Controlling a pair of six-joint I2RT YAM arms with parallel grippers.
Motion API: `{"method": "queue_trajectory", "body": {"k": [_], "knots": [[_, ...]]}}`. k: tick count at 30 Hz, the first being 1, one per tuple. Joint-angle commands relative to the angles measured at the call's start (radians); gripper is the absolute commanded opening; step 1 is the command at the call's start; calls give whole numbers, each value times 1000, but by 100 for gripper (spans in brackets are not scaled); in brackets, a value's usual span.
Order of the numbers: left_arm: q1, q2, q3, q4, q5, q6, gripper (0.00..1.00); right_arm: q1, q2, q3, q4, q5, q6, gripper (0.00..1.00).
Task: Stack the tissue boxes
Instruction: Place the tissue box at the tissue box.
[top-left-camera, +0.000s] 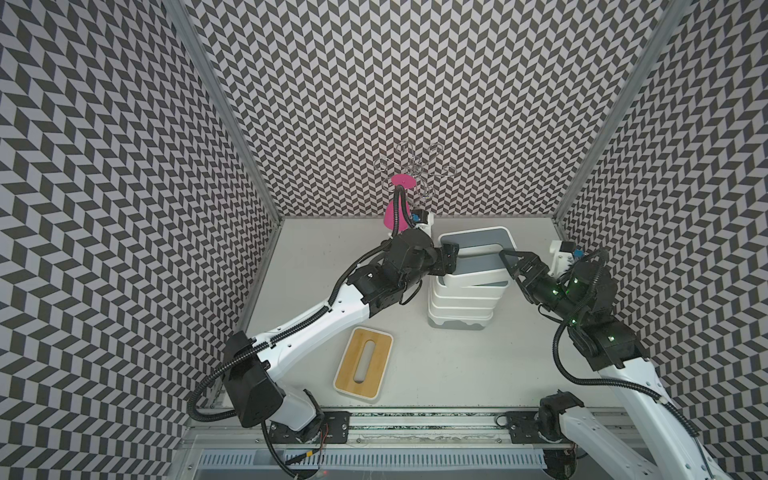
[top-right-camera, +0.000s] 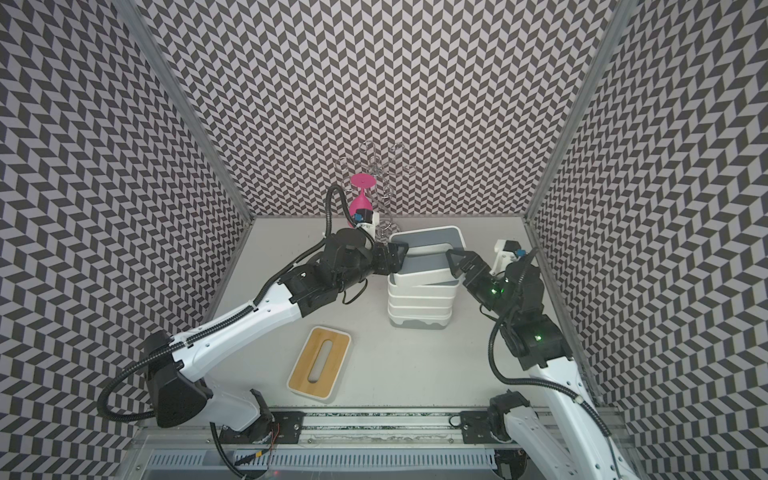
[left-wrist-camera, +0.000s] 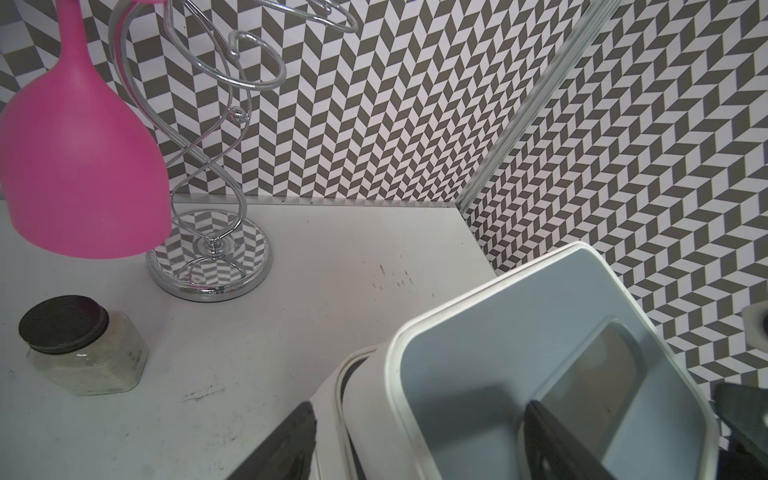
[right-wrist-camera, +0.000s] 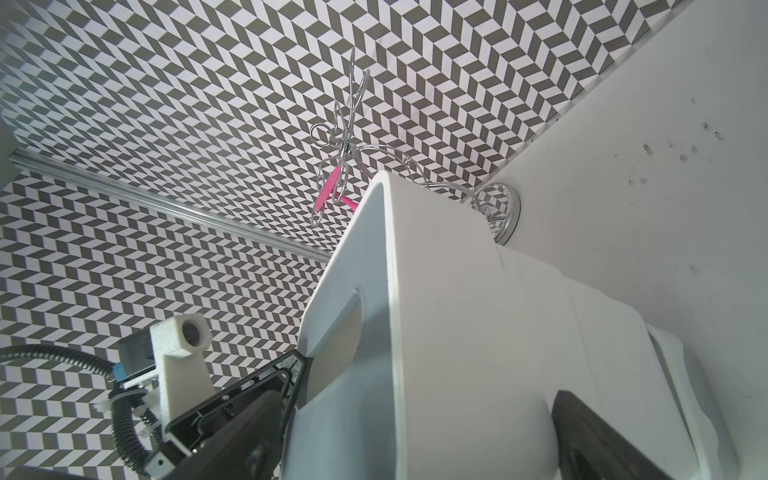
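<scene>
Tissue box (top-left-camera: 478, 266), white, grey-lined, tilted atop nested stack (top-left-camera: 461, 309): likely light, stiff, slick plastic; take by end walls. Left gripper (top-left-camera: 452, 259) astride one wall, grip unclear; right gripper (top-left-camera: 510, 264) wide open around the other, clasping nothing.

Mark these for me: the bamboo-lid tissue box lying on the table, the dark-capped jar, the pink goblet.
bamboo-lid tissue box (top-left-camera: 376, 370): in a top view, on the bamboo lid beside the slot.
dark-capped jar (left-wrist-camera: 89, 368): left wrist view, on the glass body below the cap.
pink goblet (left-wrist-camera: 83, 166): left wrist view, on the middle of the bowl.
</scene>
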Motion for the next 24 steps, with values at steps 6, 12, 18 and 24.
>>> {"method": "queue_trajectory", "body": {"k": [6, 12, 18, 24], "knots": [[-10, 22, 53, -33, -29, 15, 78, -26, -20, 44, 4, 40, -46, 99], [-14, 31, 75, -29, -25, 19, 78, -29, 22, 99, 3, 6, -116, 99], [-21, 39, 107, -25, -12, 24, 79, -29, 52, 125, 2, -40, -162, 99], [-32, 33, 112, -6, 27, 20, 80, -30, 58, 139, -4, -62, -190, 99]]}}
